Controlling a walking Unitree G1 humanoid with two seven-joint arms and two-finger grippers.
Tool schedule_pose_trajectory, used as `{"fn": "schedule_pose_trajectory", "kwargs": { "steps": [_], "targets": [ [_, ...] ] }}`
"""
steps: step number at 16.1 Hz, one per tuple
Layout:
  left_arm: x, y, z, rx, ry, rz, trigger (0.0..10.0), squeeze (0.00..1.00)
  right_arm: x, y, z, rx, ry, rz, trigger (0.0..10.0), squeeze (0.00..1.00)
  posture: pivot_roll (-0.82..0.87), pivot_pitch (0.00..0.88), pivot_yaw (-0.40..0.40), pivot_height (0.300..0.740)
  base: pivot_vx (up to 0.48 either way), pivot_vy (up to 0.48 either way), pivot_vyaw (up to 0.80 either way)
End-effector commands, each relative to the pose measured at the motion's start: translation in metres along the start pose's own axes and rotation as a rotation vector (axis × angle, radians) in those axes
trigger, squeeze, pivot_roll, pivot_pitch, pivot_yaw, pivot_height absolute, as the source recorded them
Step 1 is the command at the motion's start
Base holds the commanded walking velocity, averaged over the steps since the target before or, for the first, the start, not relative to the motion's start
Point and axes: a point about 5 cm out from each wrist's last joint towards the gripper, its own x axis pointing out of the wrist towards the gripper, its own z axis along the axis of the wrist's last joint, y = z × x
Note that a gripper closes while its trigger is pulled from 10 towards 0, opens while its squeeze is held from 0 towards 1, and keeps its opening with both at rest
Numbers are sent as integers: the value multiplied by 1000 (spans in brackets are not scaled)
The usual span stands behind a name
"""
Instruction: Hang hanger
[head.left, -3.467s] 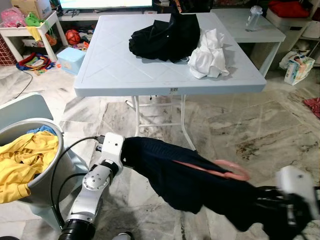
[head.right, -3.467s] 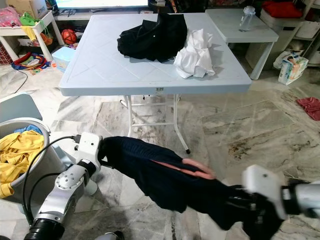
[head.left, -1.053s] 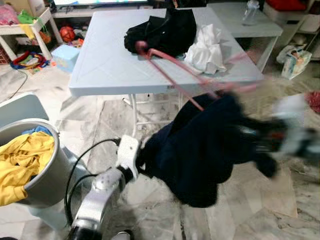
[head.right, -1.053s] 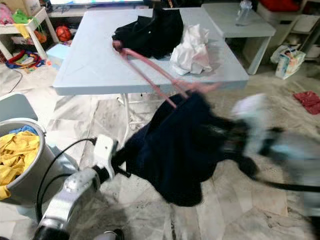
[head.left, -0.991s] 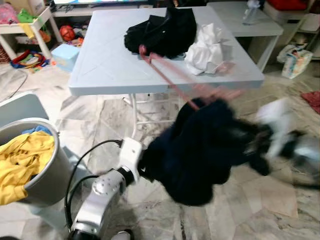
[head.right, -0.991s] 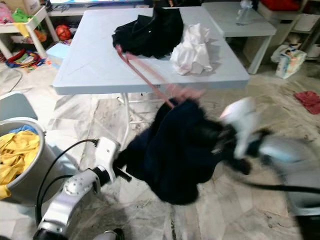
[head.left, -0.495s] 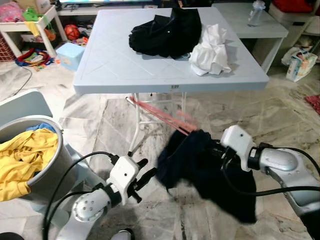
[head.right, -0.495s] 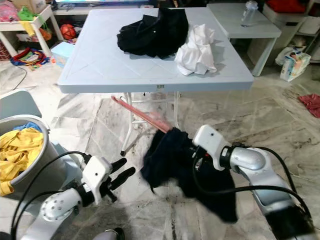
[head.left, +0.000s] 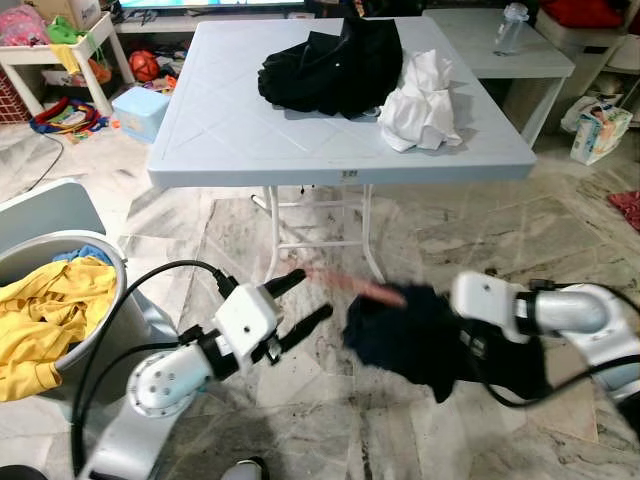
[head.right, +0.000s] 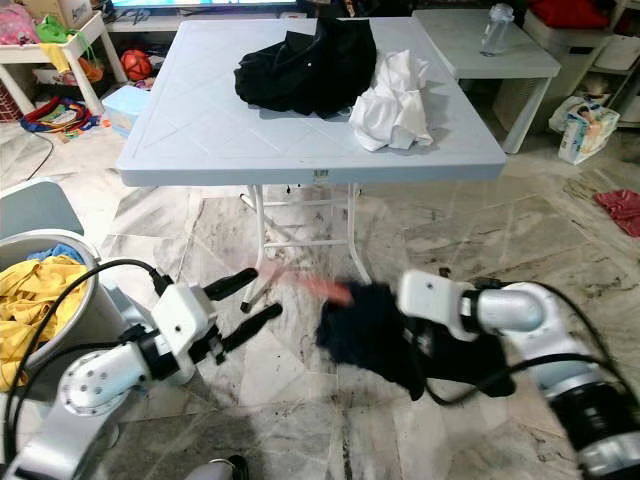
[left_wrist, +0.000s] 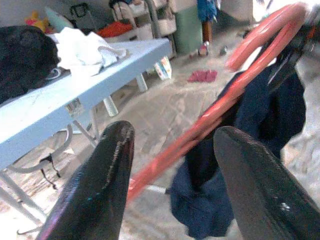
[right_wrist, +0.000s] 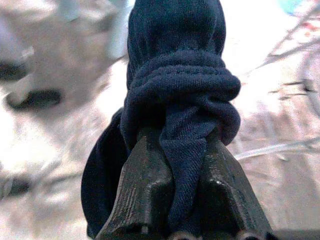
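Pincer (right_wrist: 172, 192) clamped on navy garment (right_wrist: 175, 95)

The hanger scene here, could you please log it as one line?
left gripper: open, hanger just beyond fingertips | right gripper: shut on navy garment | table: clothes piled

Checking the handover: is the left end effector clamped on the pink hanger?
No, the left end effector has its fingers spread apart, and the pink hanger is just beyond their tips.
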Motion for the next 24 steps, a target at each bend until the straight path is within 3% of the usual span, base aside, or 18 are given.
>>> {"fn": "schedule_pose_trajectory", "kwargs": {
  "steps": [1,5,7,10,13,14,17,18,19,24],
  "targets": [
    [-3,-3,-7,21,26,-41,10000,1000,-5,-5,4,-15,-25,41,10000,0,23,106,-50,740,0,0,0],
    [-6,-3,-18,54,66,-88,10000,1000,-13,-14,13,-18,-82,99,10000,0,13,104,-45,740,0,0,0],
    [-2,-12,-23,118,80,-171,10000,1000,-15,-7,18,-18,-109,194,10000,0,10,104,-48,740,0,0,0],
    [4,-19,-22,125,51,-250,10000,1000,-18,-7,17,-46,-87,230,10000,0,-1,102,-41,740,0,0,0],
    [12,-15,-24,133,44,-249,10000,1000,-22,-8,19,-60,-104,247,10000,0,-10,99,-39,740,0,0,0],
    [11,-19,-27,113,53,-307,10000,0,-25,-5,23,-90,-115,271,10000,0,-15,98,-38,740,0,0,0],
    [13,-20,-31,90,66,-359,10000,0,-32,-1,23,-95,-98,313,10000,0,-24,96,-37,740,0,0,0],
    [15,-18,-33,72,65,-369,2196,0,-34,-2,23,-94,-99,314,10000,0,-28,96,-37,740,0,0,0],
    [17,-16,-35,56,63,-372,0,0,-36,-2,24,-93,-99,320,10000,0,-35,96,-40,740,0,0,0],
    [28,-9,-38,56,69,-421,0,0,-39,2,26,-92,-97,363,10000,0,-49,99,-40,740,0,0,0]
  ]
}}
